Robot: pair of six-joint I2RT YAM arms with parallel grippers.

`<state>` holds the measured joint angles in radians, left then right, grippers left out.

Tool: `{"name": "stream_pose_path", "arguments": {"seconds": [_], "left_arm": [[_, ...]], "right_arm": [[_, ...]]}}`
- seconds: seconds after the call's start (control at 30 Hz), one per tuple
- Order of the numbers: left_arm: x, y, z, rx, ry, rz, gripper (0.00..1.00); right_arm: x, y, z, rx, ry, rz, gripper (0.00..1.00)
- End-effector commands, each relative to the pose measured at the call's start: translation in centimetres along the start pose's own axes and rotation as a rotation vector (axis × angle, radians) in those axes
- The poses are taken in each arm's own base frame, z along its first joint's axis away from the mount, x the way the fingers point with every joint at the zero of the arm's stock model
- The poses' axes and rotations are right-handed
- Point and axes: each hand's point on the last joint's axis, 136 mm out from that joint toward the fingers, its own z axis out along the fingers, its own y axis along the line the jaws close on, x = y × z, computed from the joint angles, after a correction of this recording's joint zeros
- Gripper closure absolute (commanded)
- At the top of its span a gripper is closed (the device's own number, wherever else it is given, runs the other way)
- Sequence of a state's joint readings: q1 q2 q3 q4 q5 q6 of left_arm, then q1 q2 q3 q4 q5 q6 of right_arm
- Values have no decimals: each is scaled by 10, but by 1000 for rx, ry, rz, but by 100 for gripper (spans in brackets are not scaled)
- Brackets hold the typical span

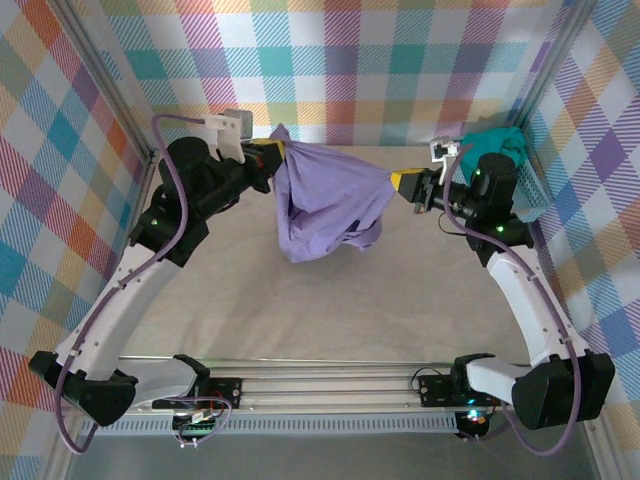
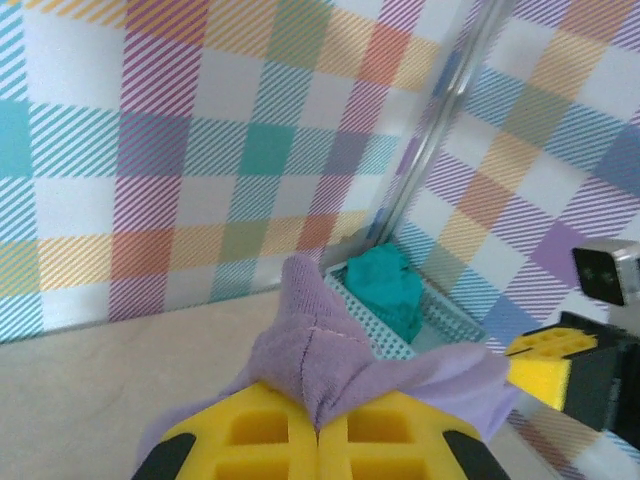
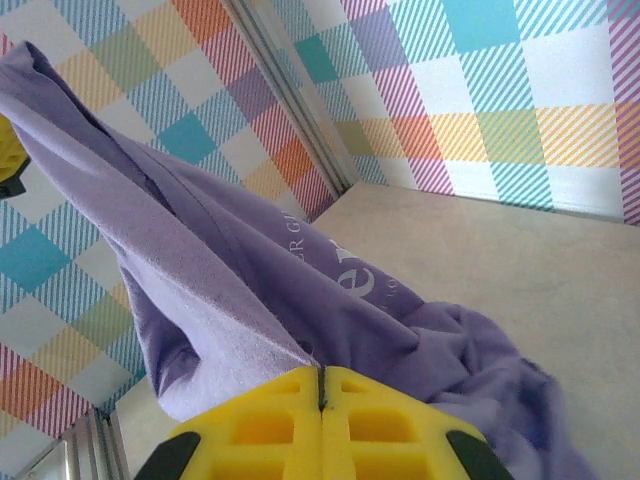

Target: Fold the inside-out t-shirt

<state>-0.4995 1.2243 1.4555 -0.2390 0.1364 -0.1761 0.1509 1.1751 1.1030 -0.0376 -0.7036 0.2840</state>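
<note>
The lavender-purple inside-out t-shirt [image 1: 325, 205] hangs above the table between the two arms, its lower bulk sagging to the table top. At the upper left my left gripper [image 1: 274, 155] is shut on a bunched corner of the t-shirt [image 2: 315, 345]. From the right, my right gripper [image 1: 398, 181] is shut on the opposite edge. In the right wrist view the t-shirt [image 3: 250, 270] stretches away from the yellow pads [image 3: 270, 425], with faint white lettering showing through the cloth.
A teal-green garment [image 1: 497, 144] lies in a pale mesh basket [image 1: 533, 195] at the back right corner, behind the right arm; the left wrist view has that basket [image 2: 390, 330] too. Plaid walls close the table on three sides. The arms' bases and rail [image 1: 320, 385] line the near edge.
</note>
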Motion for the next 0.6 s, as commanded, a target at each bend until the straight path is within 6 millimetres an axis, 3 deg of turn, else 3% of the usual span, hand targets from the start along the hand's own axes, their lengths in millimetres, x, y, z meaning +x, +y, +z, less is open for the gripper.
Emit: {"name": "stream_pose_path", "arguments": {"seconds": [0.0,0.07,0.17,0.27,0.33,0.47,0.57], "left_arm": [[45,37,19,-160,124,-9,100],[50,50,26,-216,140,1,100],[46,59,41,-250,128,19,100],[24,62,55,-252,89,17,100],[6,53,58,-218,61,6,100],[-12,19,41,-68,2,-35,100],[9,7,18,-2,-6,-71,100]], "right_arm": [[15,-17,7,28,29,29,100],[22,-27,11,56,50,60,100],[13,-26,18,34,33,71,100],[-5,-9,29,-31,-10,41,100],[-17,1,32,-52,-28,15,100],[-20,-2,25,20,-37,-31,100],[-13,-17,12,159,-21,-92,100]]}}
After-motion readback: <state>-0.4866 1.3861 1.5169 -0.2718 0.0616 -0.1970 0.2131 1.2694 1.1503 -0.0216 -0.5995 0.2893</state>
